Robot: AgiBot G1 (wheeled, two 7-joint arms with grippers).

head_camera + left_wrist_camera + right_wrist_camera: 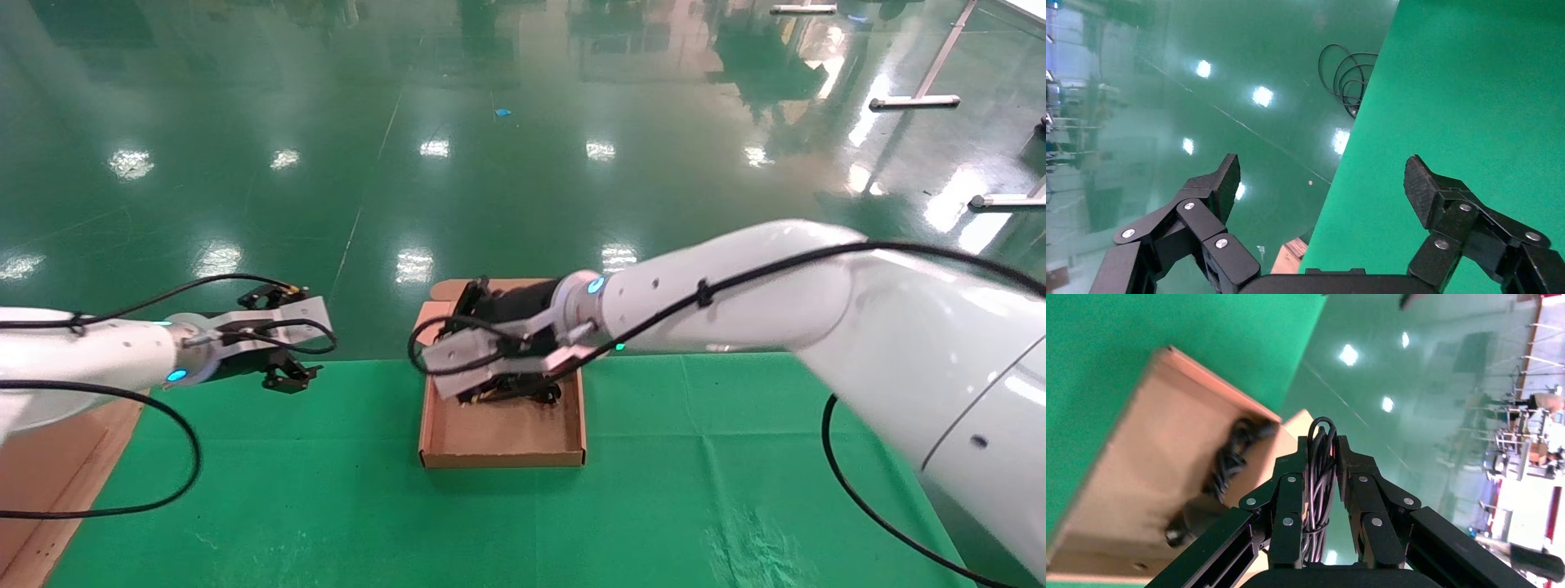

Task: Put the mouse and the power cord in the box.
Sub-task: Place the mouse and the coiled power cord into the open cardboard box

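Note:
The box [498, 437] lies open on the green cloth, its lid [451, 287] folded back over the table's far edge. My right gripper [472, 304] hangs over the box's far end, shut on a bundle of thin black cable [1319, 471], the mouse's cable. The thick power cord [1236, 450] lies inside the box [1125, 478] against its far wall. A dark rounded lump [1188, 519] sits on the box floor under the gripper; I cannot tell whether it is the mouse. My left gripper [284, 336] hovers open and empty at the table's far left edge.
A larger brown carton [49, 482] stands at the near left. The green-clothed table [327, 490] ends just behind the box, with glossy green floor beyond. A loose cable coil [1349, 76] lies on the floor past the table's edge in the left wrist view.

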